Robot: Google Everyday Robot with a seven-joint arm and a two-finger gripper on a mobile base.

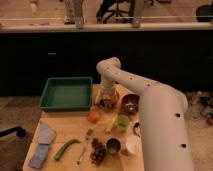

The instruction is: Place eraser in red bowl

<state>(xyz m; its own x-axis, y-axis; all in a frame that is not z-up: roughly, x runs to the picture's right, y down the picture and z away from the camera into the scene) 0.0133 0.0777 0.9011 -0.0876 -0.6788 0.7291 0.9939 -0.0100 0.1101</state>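
The red bowl (115, 98) sits on the wooden table just right of the green tray, and only its orange-red rim shows around the gripper. My gripper (106, 99) hangs from the white arm (150, 100) straight down into or just above this bowl and hides its inside. I cannot make out the eraser; it is hidden or lost under the gripper. The dark maroon bowl (131, 103) stands right beside the red bowl, to its right.
A green tray (66, 93) lies at the table's back left. An orange ball (93, 116), a green cup (122, 121), a fork (85, 145), grapes (98, 151), a metal cup (114, 145), a white cup (132, 146), a green vegetable (66, 148) and grey-blue cloths (42, 134) lie nearer the front.
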